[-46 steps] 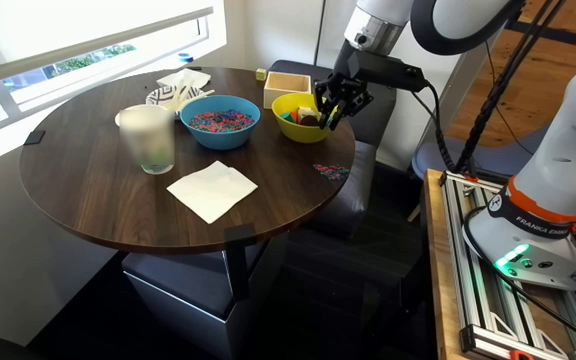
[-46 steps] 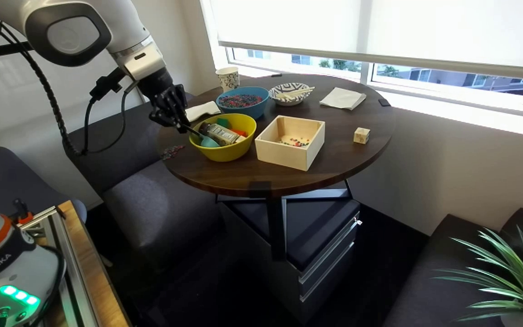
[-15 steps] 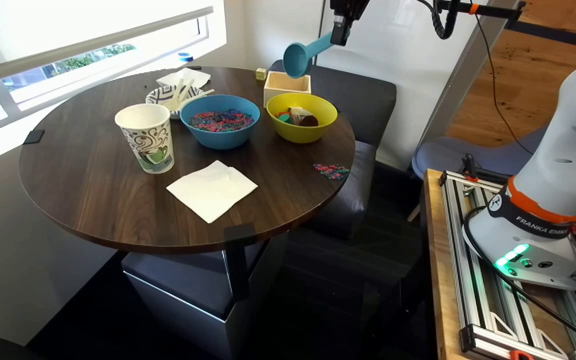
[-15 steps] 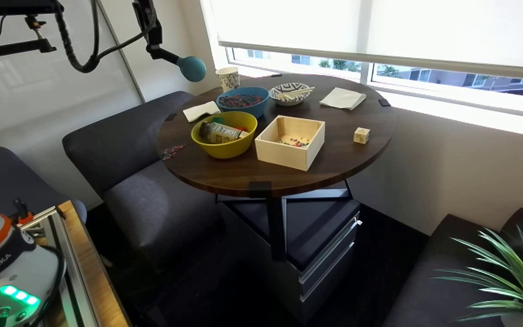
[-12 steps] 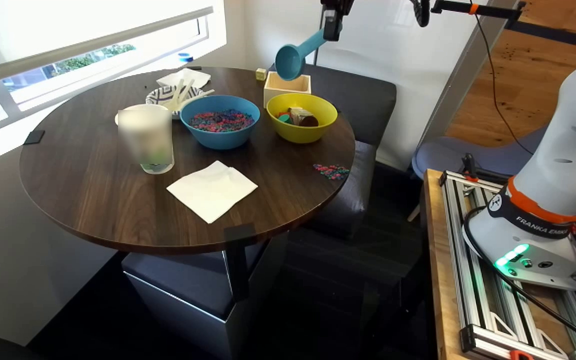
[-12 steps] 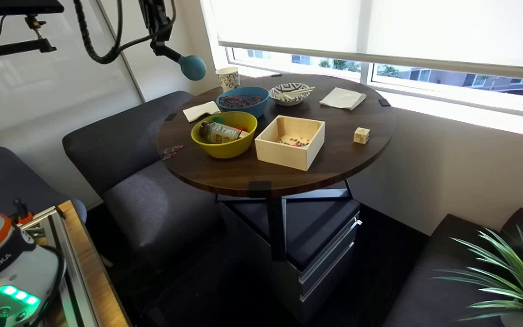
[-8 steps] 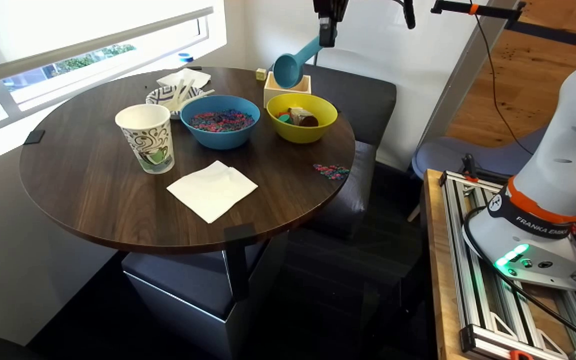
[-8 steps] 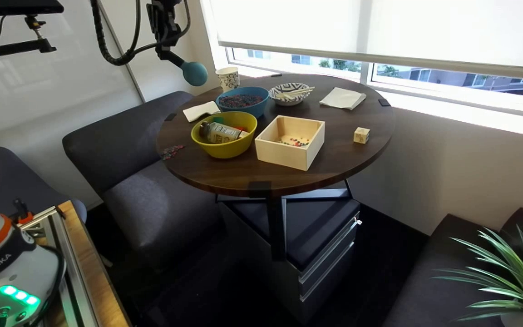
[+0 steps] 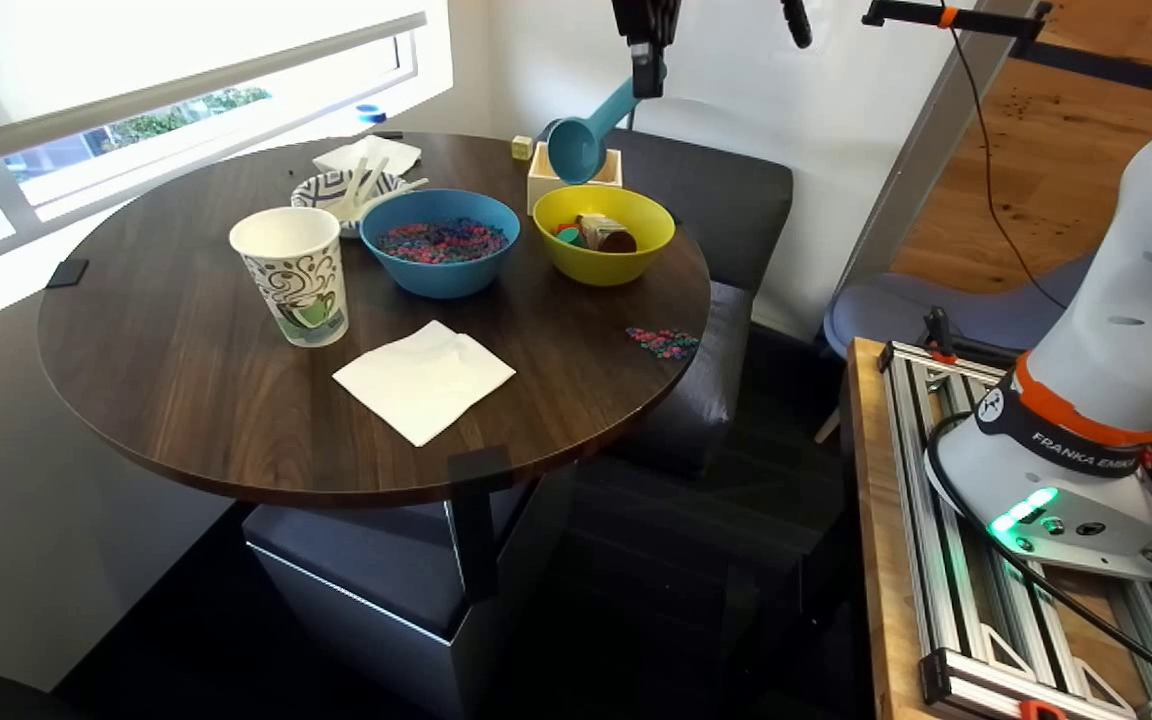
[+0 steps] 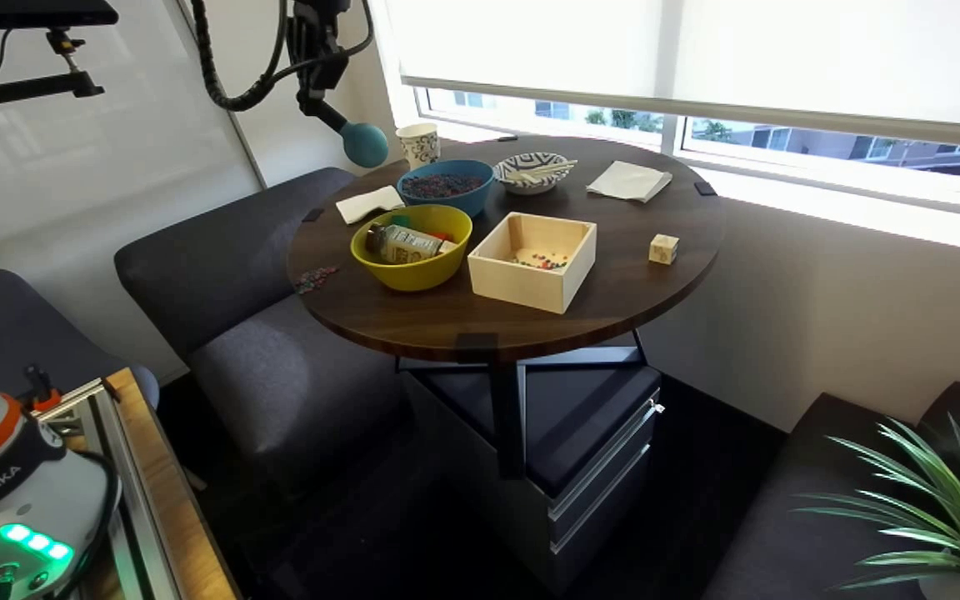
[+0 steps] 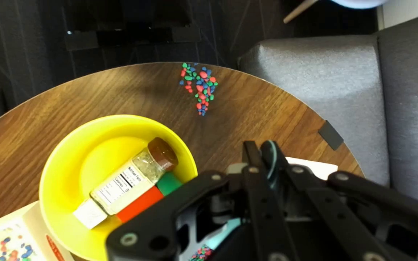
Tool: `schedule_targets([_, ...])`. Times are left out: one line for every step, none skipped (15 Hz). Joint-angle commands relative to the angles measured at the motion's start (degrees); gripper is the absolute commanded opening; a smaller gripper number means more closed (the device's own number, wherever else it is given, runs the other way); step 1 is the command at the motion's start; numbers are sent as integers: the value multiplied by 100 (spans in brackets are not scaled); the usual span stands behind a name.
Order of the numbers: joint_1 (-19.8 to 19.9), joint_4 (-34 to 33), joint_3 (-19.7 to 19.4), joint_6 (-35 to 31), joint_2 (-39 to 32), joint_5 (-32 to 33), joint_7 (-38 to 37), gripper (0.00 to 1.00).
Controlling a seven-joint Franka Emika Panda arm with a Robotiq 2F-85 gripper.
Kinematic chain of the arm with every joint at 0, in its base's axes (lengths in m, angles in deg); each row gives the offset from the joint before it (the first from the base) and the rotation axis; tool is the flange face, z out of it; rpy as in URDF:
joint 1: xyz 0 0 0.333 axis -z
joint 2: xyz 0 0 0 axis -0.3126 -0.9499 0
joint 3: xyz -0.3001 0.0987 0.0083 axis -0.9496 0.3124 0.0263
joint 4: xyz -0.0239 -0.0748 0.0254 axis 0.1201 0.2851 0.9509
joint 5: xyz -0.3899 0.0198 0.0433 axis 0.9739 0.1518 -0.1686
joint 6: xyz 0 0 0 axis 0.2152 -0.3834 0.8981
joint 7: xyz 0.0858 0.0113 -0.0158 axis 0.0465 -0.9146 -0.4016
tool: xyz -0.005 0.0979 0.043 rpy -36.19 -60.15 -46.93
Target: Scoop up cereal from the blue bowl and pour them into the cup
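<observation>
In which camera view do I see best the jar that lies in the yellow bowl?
The wrist view. There the jar is largest, its brown lid is in plain sight, and "Nutrition Facts" can be read on its label. Both exterior views also show it in the yellow bowl, lid included, but smaller, with no fine print readable.

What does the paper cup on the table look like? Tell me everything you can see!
The cup is white and looks like paper, wide at the top and narrower at the bottom. Dark curly swirls decorate its side, with some green print, maybe a drawn mug, lower down. It has no lid and stands upright on the table. Inside it looks white, but its bottom is hidden. The blue bowl and a napkin are nearby, but only the table touches it.
</observation>
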Motion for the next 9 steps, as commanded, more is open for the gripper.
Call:
schedule_targets([-4,-1366,217,696,-1051,529,111,2])
schedule_targets([8,-1717,254,757,-1317,659,187,2])
schedule_targets([24,-2027,282,788,-1554,775,272,2])
schedule_targets([55,-2351,281,828,-1823,894,262,2])
schedule_targets([111,-2638,267,956,-2031,820,239,2])
schedule_targets([75,-1847,308,565,-1441,730,130,2])
schedule_targets([92,-2021,310,586,-1599,736,130,8])
schedule_targets([101,-2026,309,584,-1636,736,129,8])
schedule_targets([104,-2009,309,584,-1628,736,130,8])
